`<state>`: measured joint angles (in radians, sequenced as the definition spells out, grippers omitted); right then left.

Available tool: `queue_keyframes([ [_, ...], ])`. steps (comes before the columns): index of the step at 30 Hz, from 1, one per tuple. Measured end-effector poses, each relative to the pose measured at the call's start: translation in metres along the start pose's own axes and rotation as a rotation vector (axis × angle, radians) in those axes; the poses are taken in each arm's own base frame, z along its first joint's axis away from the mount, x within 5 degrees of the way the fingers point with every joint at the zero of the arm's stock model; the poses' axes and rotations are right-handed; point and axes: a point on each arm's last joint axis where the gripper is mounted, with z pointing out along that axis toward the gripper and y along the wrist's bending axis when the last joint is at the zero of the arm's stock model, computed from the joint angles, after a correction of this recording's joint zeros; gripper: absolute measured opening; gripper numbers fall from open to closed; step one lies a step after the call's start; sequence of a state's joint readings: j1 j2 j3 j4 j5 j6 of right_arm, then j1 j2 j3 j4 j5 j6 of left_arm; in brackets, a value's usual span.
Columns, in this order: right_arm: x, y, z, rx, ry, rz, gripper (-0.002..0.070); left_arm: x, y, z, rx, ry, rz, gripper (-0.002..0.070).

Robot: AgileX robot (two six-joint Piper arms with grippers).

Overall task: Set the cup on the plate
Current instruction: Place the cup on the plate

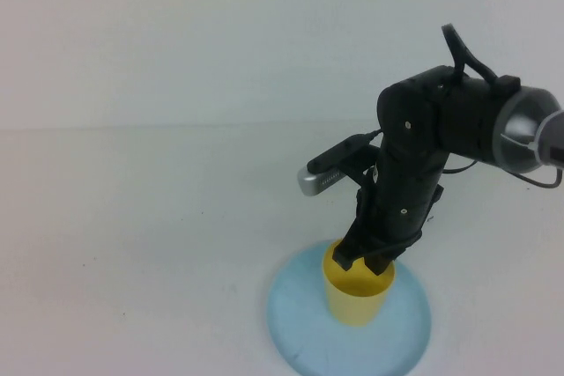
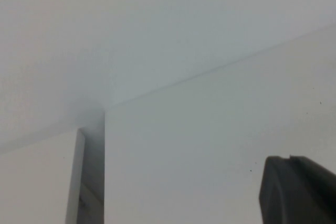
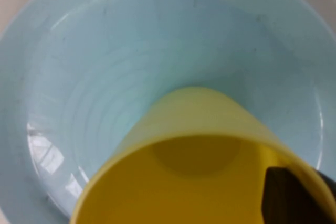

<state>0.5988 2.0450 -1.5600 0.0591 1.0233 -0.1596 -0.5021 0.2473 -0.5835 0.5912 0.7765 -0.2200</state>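
yellow cup: standing upright on the light-blue plate, near the tabletop's near edge. right hand: reaching down from above, grasping the cup's rim, one finger inside the cup. left hand: sitting clenched, holding nothing, away from the cup.

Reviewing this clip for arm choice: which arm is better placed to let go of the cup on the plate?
Right. The right gripper is shut on the rim of the cup, which stands upright over the plate. The left gripper is shut, facing bare table, and is absent from the high view.
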Motion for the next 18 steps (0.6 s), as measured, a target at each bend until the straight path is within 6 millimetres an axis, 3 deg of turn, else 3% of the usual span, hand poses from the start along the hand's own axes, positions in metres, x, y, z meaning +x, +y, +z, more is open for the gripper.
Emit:
queue_keyframes([
  [7, -0.003, 0.0, -0.002, -0.006, 0.001, 0.003, 0.0057, -0.001, 0.0, 0.0, 0.001, -0.006, 0.0, 0.0001],
  [10, -0.008, 0.001, -0.007, -0.014, 0.002, 0.002, 0.0168, -0.001, 0.0, 0.0, 0.0, -0.009, 0.001, 0.0001],
  [14, -0.018, 0.004, -0.032, -0.03, -0.021, 0.001, 0.0344, -0.003, 0.0, 0.0, 0.004, -0.028, -0.014, 0.0001],
  [18, -0.025, 0.007, -0.068, -0.023, -0.095, -0.006, 0.0406, -0.003, 0.001, 0.0, -0.012, -0.038, -0.052, 0.0001],
])
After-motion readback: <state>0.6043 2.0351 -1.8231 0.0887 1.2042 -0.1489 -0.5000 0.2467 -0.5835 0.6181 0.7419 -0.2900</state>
